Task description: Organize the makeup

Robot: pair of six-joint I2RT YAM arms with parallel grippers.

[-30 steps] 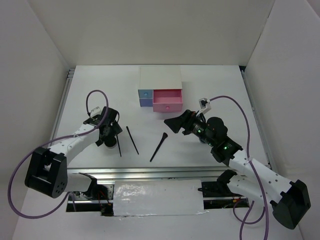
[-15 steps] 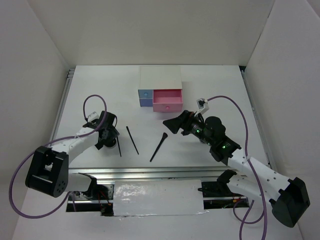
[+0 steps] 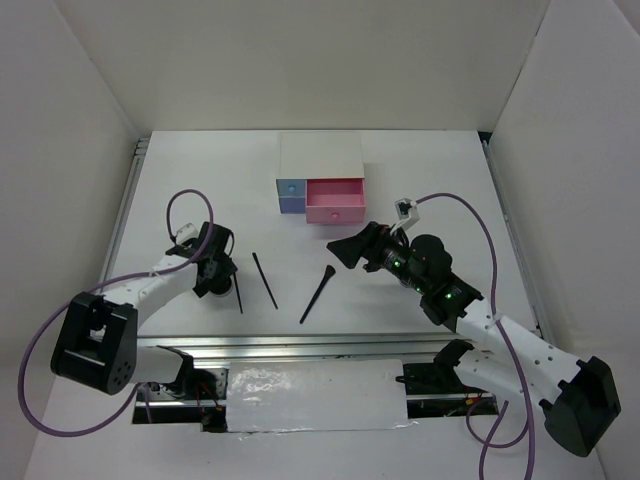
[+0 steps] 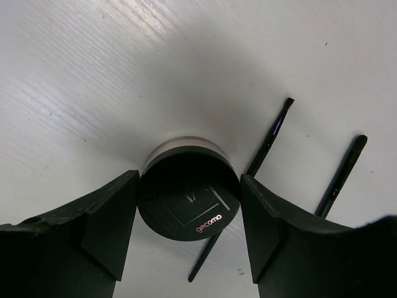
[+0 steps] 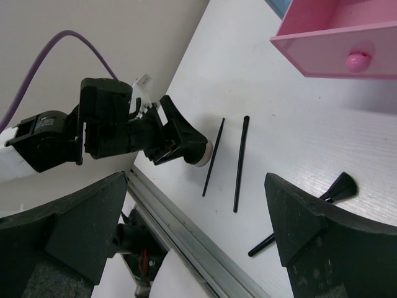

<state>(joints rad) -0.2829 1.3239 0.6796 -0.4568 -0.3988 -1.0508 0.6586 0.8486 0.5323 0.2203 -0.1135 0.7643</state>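
Left pincer astride round black compact

- The lid of the round compact is seen as glossy black plastic with printed lettering; a paler, dull, metallic-looking band is shown around its base.
- The fingers of the left gripper and of the right gripper are made of matt black plastic, faintly grainy.
- The table is finished in white, with a fine streaked grain and a soft sheen.
- The nearer pencil and the farther pencil are smooth black with a slight gloss.
- The pink drawer is moulded in smooth, shiny plastic.
- The rail is bare silvery metal.
- The white sheet is crinkled and shiny.
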